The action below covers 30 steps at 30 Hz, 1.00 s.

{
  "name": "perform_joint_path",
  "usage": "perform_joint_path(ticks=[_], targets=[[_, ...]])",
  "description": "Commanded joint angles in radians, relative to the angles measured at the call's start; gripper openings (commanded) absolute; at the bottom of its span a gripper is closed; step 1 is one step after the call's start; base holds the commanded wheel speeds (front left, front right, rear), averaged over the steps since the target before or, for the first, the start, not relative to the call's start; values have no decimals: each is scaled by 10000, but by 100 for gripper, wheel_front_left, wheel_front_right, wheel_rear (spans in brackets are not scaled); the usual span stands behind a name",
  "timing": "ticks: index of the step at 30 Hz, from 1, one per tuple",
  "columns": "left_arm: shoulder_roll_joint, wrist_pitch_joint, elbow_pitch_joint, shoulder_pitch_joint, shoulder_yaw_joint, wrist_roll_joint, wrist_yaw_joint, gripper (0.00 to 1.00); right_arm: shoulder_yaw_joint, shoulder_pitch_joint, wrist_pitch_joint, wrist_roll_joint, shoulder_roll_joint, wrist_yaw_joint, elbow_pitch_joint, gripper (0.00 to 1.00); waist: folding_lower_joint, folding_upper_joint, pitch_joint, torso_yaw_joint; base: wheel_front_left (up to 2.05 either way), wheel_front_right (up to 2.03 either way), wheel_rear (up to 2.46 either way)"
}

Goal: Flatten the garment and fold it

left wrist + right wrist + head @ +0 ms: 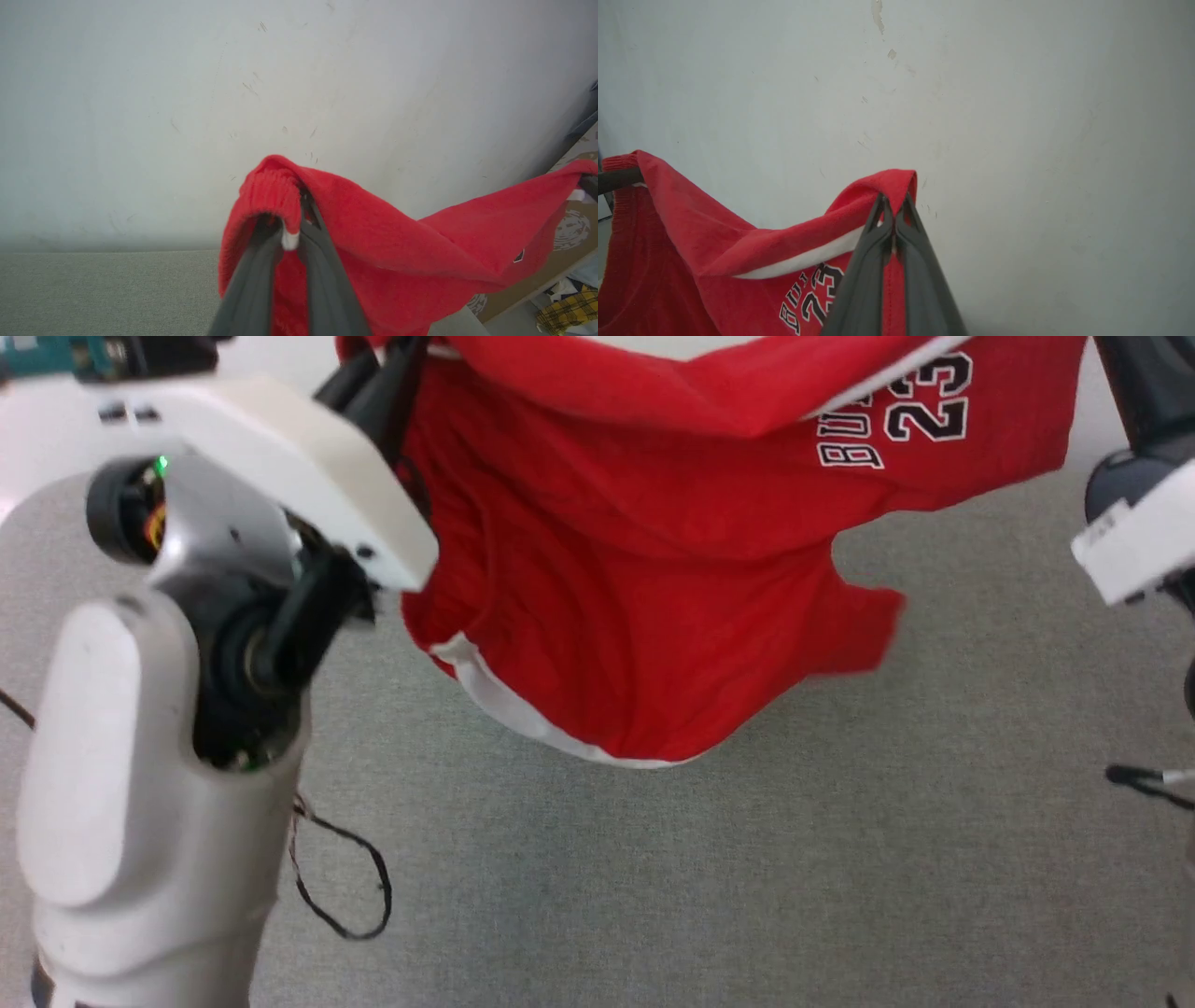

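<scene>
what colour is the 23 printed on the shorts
The 23 print is black with a white outline, on red shorts; the head view shows it best.

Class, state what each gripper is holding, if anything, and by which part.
Both hold the red shorts. The left gripper pinches the ribbed waistband; the right gripper pinches a folded edge by the white stripe.

1. A grey, finely woven surface (653,896) spreads flat across the lower head view.
2. A thin black cord (355,887) hangs from the left arm in a loose loop.
3. Well to the right of that cord, a second dark cable (1134,777) with a pale part hangs from the right arm.
</scene>
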Motion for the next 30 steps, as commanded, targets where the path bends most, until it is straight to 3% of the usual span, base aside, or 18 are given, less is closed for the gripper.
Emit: perform_joint_path(ticks=[1, 9, 19, 24, 30], targets=[[95, 195, 173, -293, 14, 89, 115, 0, 72, -287, 184, 129, -31, -9, 162, 0, -1, -1, 246, -99, 0, 0, 0], [217, 800, 1523, -2279, -124, 561, 408, 0, 466, -2589, 674, 40, -399, -9, 1615, 0, -1, -1, 1836, -404, 0, 0, 0], [-126, -499, 3423, -5733, -17, 1334, 391, 0, 1069, -6273, -590, -1028, -683, -9, 4426, 0, -1, -1, 4012, -781, 0, 0, 0], [-600, -1845, 4246, -6871, 17, 1243, -121, 0, 1182, -7643, -1535, -1503, -671, -9, 5837, 0, -1, -1, 4938, -788, 0, 0, 0], [-895, -3218, 5146, -7065, 88, 902, -930, 0, 1445, -8076, -2368, -1476, -651, -9, 6793, 0, -1, -1, 5669, -715, 0, 0, 0]])
